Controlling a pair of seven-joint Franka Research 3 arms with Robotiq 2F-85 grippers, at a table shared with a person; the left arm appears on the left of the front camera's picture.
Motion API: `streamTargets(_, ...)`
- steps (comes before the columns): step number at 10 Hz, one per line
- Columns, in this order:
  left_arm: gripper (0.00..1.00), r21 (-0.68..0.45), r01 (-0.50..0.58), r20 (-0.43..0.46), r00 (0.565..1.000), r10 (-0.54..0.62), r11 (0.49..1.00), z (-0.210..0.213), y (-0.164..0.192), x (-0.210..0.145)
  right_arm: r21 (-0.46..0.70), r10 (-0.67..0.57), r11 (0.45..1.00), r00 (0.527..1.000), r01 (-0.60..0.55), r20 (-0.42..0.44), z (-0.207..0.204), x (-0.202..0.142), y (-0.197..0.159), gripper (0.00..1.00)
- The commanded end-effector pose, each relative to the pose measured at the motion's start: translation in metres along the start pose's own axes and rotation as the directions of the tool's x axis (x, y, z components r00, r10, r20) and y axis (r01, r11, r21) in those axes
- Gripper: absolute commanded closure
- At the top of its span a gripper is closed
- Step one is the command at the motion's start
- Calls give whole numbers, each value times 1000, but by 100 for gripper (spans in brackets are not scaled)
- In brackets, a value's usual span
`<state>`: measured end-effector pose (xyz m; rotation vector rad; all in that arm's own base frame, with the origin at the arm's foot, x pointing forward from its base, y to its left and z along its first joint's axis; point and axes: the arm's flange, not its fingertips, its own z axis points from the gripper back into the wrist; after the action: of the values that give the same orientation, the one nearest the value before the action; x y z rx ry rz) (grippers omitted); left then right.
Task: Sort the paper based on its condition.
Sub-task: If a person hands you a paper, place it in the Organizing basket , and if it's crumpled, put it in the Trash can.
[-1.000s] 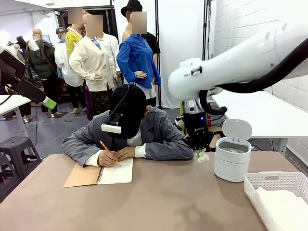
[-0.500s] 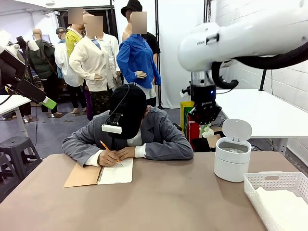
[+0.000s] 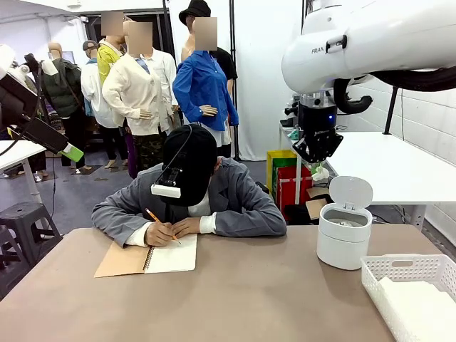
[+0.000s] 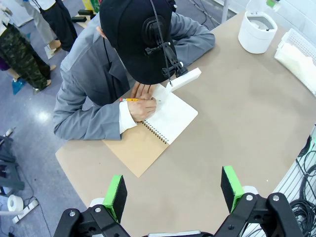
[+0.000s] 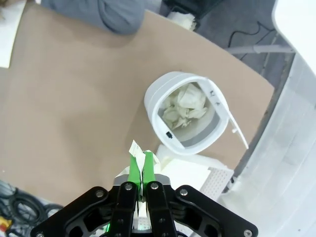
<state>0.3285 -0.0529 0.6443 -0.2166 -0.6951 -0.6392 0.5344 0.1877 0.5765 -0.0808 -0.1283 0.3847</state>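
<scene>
Above bin [image 3: 343, 239]: crumpled paper [image 5: 139, 154] pinched between right gripper [image 5: 138, 170] pads.

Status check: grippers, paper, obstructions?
Right gripper shut on crumpled white paper scrap, above open white bin. Left gripper open, empty. Nothing in the way.

From our front camera we look level across the table [image 3: 235, 299] at the person [image 3: 192, 196]. Our left wrist camera looks down from high above the notebook [image 4: 153, 131]; our right wrist camera looks steeply down into the bin [image 5: 187, 113]. All three share table and bin.
</scene>
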Motion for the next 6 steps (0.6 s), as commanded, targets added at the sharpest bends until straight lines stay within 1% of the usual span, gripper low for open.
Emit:
streamTargets(1,0,1,3,0,1000,-3,1000,0,0,0,-41,-32,999,999,33,29,-21,-5,-4,100)
streamTargets(3,0,1,3,0,1000,-3,1000,0,0,0,-118,-70,990,997,71,16,-43,2,-13,100)
streamTargets(6,0,1,3,0,1000,-3,1000,0,0,0,-206,-94,974,996,93,6,-67,6,-19,100)
